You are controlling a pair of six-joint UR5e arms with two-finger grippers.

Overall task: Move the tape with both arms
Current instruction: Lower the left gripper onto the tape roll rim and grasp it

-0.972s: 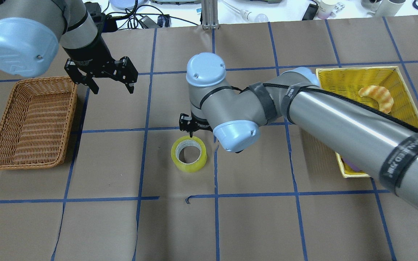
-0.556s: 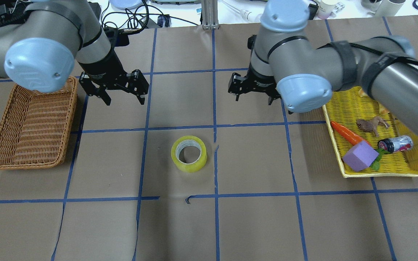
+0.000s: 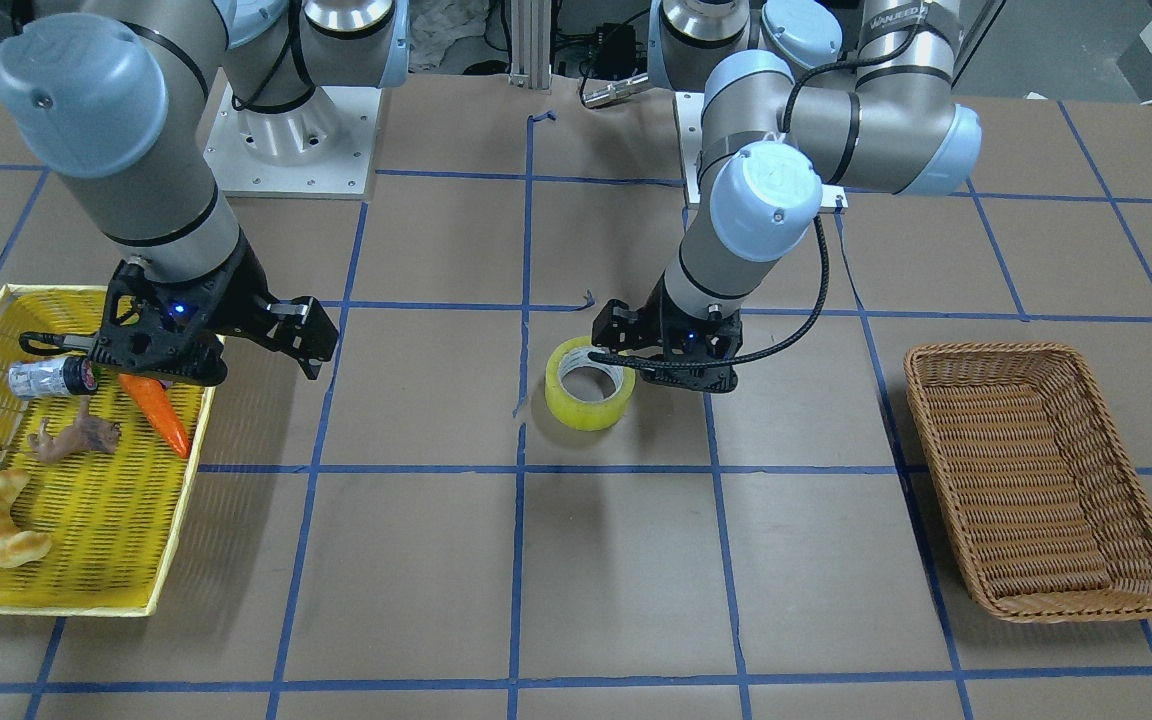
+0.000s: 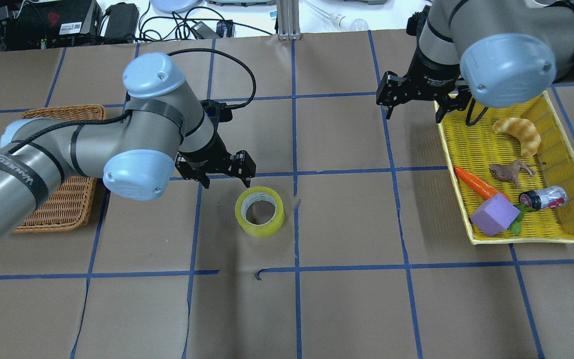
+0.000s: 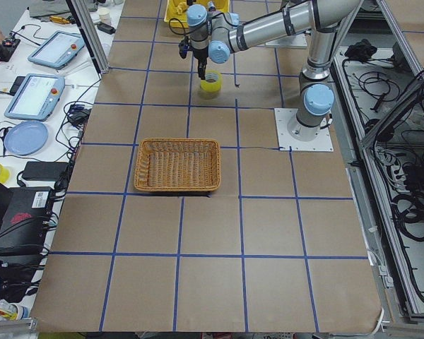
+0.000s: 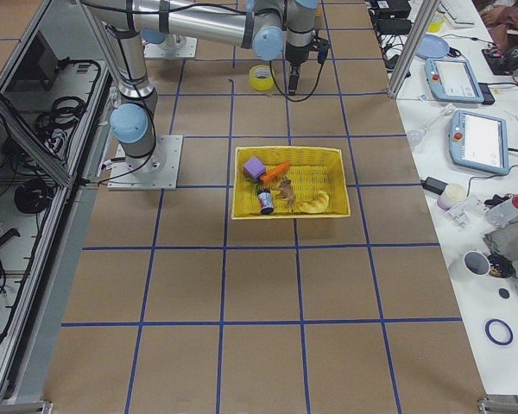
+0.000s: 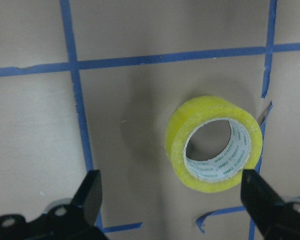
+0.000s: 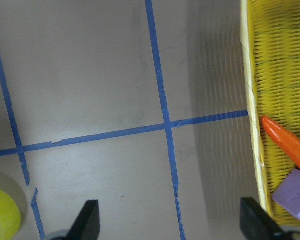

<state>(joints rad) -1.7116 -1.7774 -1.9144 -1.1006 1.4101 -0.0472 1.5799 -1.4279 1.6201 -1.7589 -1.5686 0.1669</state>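
The yellow-green tape lies flat on the brown table, ring hole up, near the middle. It also shows in the front view and the left wrist view. My left gripper is open and empty. It hovers just behind and left of the tape, not touching it. In the left wrist view the tape sits ahead between the spread fingers, nearer one of them. My right gripper is open and empty, far from the tape, at the yellow tray's back left corner. The tape shows at the right wrist view's lower left edge.
A wicker basket stands at the left, partly under my left arm. A yellow tray at the right holds a croissant, a carrot, a purple block, a toy animal and a small bottle. Blue tape lines grid the table.
My left arm has swung from beside the wicker basket to just behind the tape. My right arm has drawn back from the tape to the yellow tray's corner. The tape has not moved.
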